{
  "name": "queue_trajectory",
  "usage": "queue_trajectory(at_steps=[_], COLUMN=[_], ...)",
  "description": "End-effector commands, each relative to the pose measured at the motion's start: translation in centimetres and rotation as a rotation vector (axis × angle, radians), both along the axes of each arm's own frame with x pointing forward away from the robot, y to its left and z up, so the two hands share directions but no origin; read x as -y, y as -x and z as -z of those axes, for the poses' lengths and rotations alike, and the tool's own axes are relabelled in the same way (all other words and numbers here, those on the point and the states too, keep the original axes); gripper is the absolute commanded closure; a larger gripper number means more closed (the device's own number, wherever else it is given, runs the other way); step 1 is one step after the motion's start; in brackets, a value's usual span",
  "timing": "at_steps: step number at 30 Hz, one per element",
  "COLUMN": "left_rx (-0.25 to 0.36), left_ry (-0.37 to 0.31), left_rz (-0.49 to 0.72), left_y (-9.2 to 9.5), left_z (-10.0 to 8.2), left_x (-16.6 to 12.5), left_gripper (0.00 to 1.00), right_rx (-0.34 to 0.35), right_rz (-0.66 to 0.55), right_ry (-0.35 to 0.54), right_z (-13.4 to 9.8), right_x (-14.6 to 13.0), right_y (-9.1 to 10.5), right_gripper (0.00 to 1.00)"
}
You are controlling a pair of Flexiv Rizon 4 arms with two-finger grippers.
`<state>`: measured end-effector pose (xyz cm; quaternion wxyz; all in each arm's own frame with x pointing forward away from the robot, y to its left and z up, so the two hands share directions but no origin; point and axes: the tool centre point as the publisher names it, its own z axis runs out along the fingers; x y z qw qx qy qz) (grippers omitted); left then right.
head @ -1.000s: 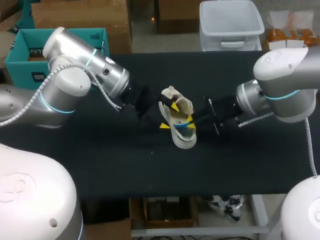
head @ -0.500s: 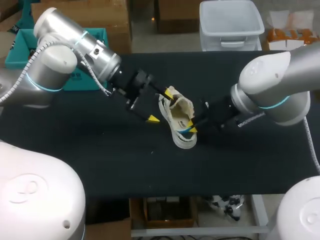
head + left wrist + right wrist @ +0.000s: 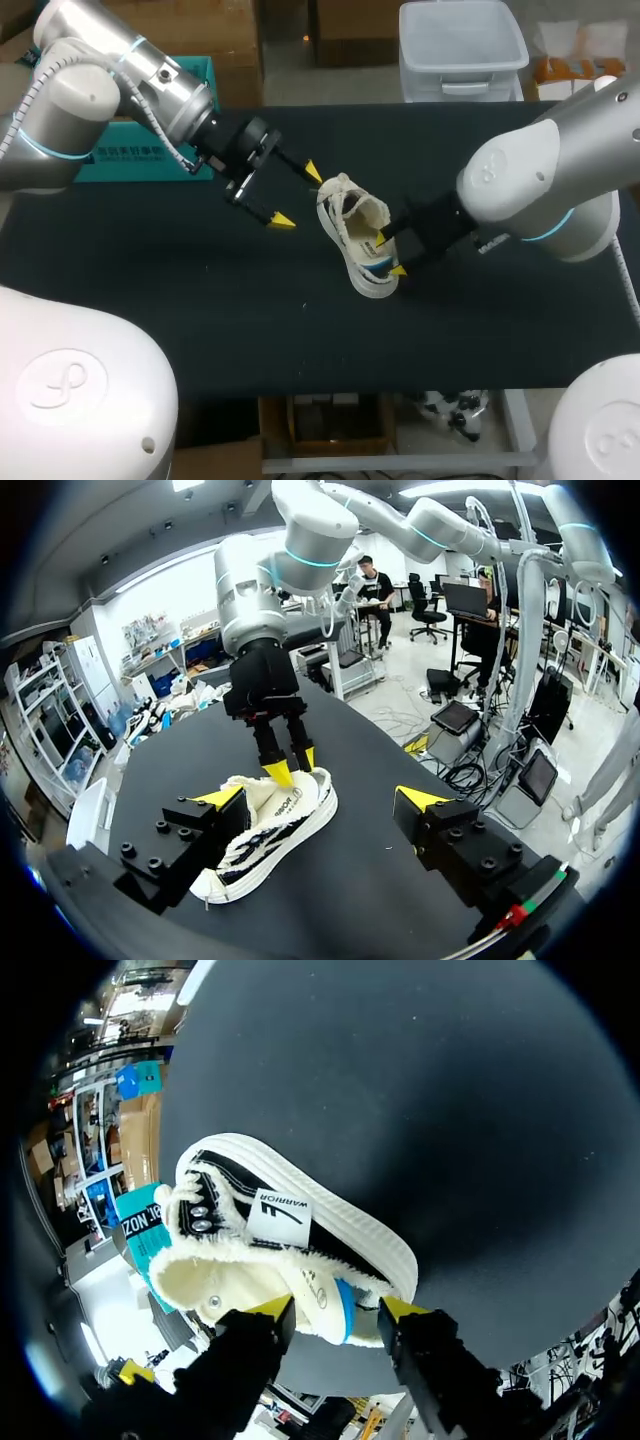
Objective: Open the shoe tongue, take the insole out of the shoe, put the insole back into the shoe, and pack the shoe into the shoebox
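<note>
The shoe [image 3: 355, 235], a cream low-top sneaker with black side stripes and a fleecy lining, stands on its sole near the middle of your black table [image 3: 200, 320]. Its laced toe end points toward your left arm and its heel toward the right one. At the heel opening you can see a blue insole [image 3: 344, 1312] showing just inside the collar.

Your right gripper [image 3: 389, 255] comes in from the right and sits down at that heel, with the collar and the blue edge between its yellow tips. It is not clamped on the heel but is opening, its tips straddling it.

Your left gripper [image 3: 298, 196] hangs above the table just beside the toe end, touching nothing, its jaws spread wide. Behind your left arm, the teal shoebox [image 3: 120, 158] sits at the table's far left edge, well apart from the shoe.
</note>
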<state>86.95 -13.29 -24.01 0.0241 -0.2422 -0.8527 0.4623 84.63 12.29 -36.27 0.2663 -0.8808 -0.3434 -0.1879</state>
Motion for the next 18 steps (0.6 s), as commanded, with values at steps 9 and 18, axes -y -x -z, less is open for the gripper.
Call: queue_trajectory(at_steps=[9, 18], left_rx=[-0.066, -0.137], left_ry=[-0.058, -0.091], left_rz=[-0.117, -0.187], left_y=[0.4, 0.2], left_z=[-1.5, -1.5], left_x=[-2.3, -3.8], left_gripper=[0.00, 0.00], right_rx=[0.126, 0.147], right_rz=[-0.013, -0.094], right_ry=[0.133, 0.135], right_z=[-3.5, -0.3], right_x=[-1.0, -1.7], right_y=[0.3, -2.3], right_gripper=[1.00, 1.00])
